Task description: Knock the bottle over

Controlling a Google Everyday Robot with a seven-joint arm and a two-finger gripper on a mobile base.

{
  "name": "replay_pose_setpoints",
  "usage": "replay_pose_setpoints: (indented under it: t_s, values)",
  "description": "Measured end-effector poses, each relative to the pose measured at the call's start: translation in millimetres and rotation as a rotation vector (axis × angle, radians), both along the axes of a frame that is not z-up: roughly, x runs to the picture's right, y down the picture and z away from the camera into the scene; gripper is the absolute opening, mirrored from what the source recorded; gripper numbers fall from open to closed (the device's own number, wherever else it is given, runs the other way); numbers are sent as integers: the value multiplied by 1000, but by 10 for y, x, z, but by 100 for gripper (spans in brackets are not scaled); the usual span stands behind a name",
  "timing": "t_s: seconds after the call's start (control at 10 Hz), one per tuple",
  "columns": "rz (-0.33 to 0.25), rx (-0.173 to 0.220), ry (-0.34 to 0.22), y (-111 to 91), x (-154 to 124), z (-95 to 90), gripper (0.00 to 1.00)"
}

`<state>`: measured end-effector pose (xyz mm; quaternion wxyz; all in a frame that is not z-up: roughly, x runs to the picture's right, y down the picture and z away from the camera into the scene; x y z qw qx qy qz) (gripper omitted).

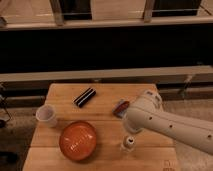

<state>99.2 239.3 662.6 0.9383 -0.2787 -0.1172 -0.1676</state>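
The small clear plastic bottle with a white cap (129, 143) stands upright on the light wooden table (105, 107), near its front edge, just right of the round orange bowl (78, 140). The white robot arm (170, 125) reaches in from the right, its rounded end just above the bottle. The gripper is hidden behind the arm, so its state cannot be told. A white cup (46, 115) stands at the left, a black rectangular box (85, 97) lies farther back, and a small reddish packet (120, 107) lies beside the arm. No writing is legible.
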Motion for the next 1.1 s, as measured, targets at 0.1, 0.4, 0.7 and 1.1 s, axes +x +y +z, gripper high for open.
replay_pose_setpoints:
  t_s: [0.1,0.4,0.7,1.1]
  values:
    - [-9,-5,-15,85,-31,-66,1]
    - [-39,-39,-69,339,-118,-223,1]
    - [-38,-70,-158,574,-152,-485,1]
    - [-26,-69,-193,561,-240,-574,1]
